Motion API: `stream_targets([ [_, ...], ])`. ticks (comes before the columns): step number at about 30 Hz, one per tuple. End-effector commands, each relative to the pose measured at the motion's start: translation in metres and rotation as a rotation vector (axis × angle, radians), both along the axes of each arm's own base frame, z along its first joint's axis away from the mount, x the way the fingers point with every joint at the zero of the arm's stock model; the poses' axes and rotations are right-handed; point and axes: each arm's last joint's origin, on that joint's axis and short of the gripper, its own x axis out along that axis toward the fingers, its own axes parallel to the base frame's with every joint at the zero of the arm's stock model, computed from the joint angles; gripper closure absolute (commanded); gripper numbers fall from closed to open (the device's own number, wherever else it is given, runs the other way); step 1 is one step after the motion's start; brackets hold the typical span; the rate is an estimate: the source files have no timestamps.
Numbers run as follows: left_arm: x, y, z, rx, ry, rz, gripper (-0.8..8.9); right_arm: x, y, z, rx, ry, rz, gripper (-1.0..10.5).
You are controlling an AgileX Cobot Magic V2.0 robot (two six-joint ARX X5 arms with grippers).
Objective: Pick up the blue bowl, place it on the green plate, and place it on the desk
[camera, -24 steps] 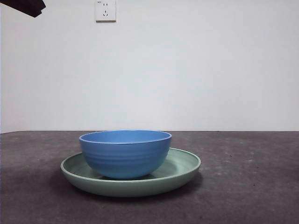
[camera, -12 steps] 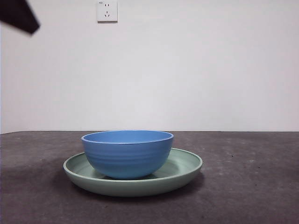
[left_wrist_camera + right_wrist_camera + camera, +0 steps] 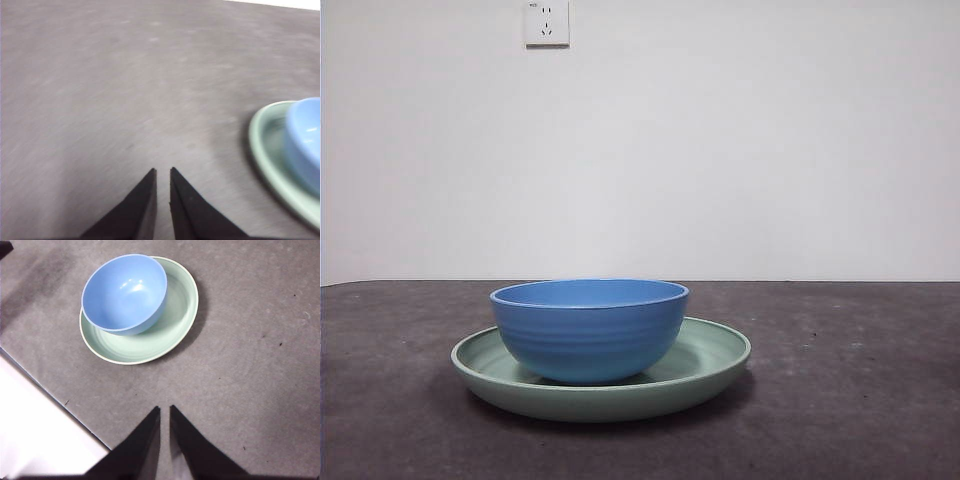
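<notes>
Blue bowl on green plate, both arms clear

The blue bowl (image 3: 589, 328) sits upright inside the green plate (image 3: 715, 352), off-centre toward one rim, on the dark speckled surface (image 3: 860, 400). The left gripper (image 3: 162, 172) hangs above bare surface beside the plate, jaws nearly closed and empty. The right gripper (image 3: 165, 410) hangs well apart from the plate, jaws likewise nearly closed, holding nothing.

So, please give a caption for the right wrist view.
Blue bowl sits off-centre in green plate on desk; right pincer shut, apart.
</notes>
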Motion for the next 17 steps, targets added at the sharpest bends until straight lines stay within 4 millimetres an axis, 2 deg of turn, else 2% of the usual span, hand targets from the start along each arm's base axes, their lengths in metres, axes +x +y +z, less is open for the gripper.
stream_targets([
  [1,-0.002,0.004,-0.007,0.007,-0.021,0.057,7.71,0.000,0.001,0.003,0.004,-0.019,0.011,9.2],
  [5,-0.006,0.011,-0.022,0.048,-0.018,0.196,7.71,0.000,0.001,0.003,0.004,-0.019,0.011,9.2],
  [10,-0.010,0.013,-0.029,0.059,-0.061,0.244,7.71,0.000,0.001,0.003,0.004,-0.019,0.011,9.2],
  [17,-0.015,0.013,-0.025,0.058,-0.115,0.259,7.71,0.000,0.001,0.003,0.004,-0.019,0.011,9.2],
])
